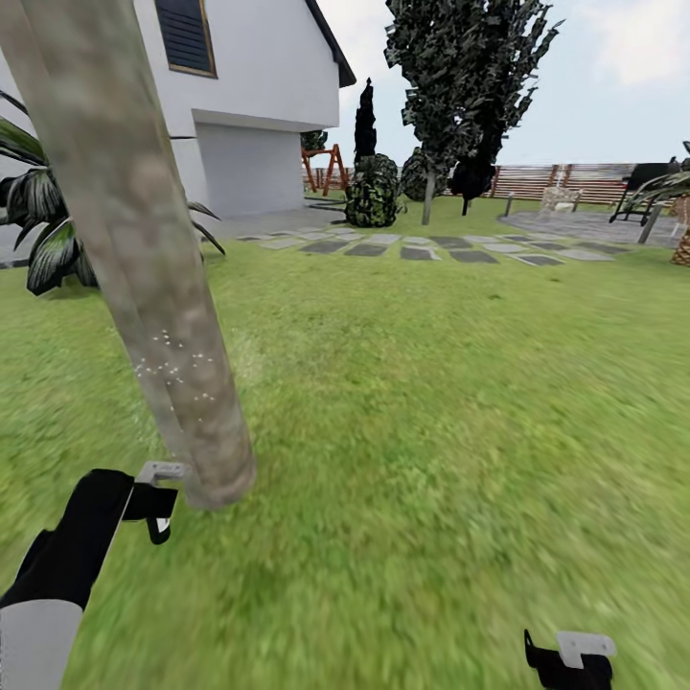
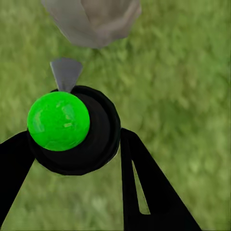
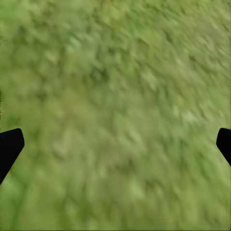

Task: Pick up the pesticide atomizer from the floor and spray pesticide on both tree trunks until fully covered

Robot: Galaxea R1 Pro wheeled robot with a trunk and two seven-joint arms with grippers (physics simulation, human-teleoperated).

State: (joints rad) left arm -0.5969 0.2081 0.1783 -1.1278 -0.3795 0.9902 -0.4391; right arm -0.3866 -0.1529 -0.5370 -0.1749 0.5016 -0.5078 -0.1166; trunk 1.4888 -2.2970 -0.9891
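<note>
The left gripper [image 2: 77, 159] holds the pesticide atomizer [image 2: 72, 127] between its fingers, the green spot facing the wrist camera. Its whitish nozzle points at the base of the tree trunk [image 1: 144, 278], just in front, where small white specks sit on the bark. The right gripper [image 3: 115, 144] is spread wide over grass [image 3: 115, 96].

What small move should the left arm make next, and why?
Probably raise the left hand with the atomizer along the trunk while spraying. It is held beside the trunk's base, and the white specks cover just a small patch low down; the rest looks bare.
</note>
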